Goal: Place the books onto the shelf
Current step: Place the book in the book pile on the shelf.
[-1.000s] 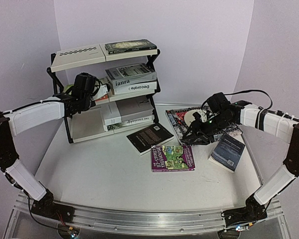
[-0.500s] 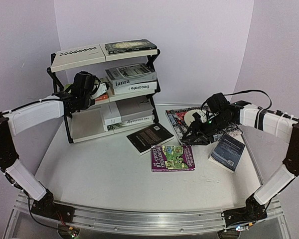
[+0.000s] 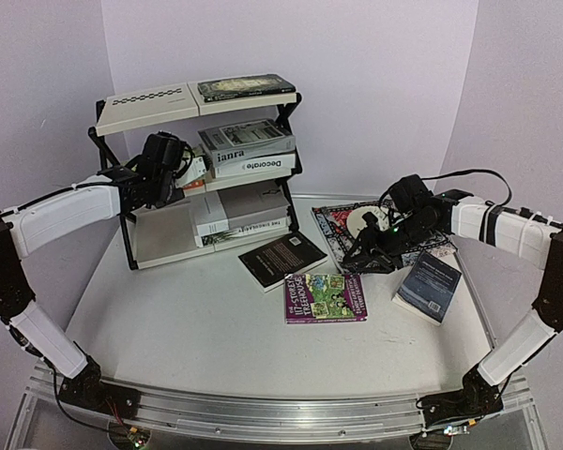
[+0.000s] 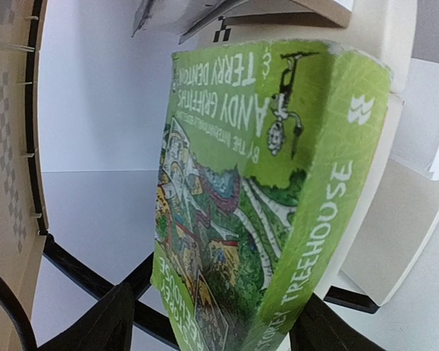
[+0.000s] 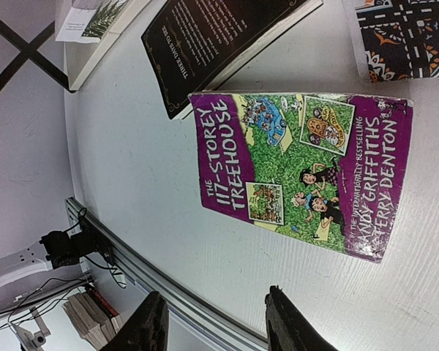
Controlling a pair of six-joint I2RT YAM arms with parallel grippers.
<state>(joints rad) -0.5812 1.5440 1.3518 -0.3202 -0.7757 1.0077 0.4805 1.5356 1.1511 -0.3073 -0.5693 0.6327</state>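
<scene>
The table (image 3: 197, 319) bears three loose books, so by my count about a third of the job is left. These are a black book (image 3: 283, 259), a purple book (image 3: 325, 297) in front of it, and a blue book (image 3: 429, 286) off to the right, beside the placemat (image 3: 342, 220).

The shelf (image 3: 145, 98) carries the rest:
- **Top board:** a dark book (image 3: 247, 88).
- **Middle tier:** the "ianra" book (image 3: 247, 141) stacked on "Decorate" (image 3: 258, 166).
- **Bottom tier:** a grey book (image 3: 253, 204) on a white one.

A green book (image 4: 241, 197) is at the left end of the middle tier. It looks to be just about placed.

The left arm reaches from the left side into the shelf at middle-tier height, wrist level. The left gripper (image 4: 212, 322) straddles the green book with its jaws spread wide. One finger (image 4: 102, 325) stands just clear of the cover, so the grip looks let go. The other finger is too close to the spine to tell whether it touches.

The right arm stretches in from the right, elbow high, wrist bent down over the near edge of the placemat. The right gripper (image 5: 216, 303) hangs above the bare table near the purple book. Its jaws are part open and hold nothing.
</scene>
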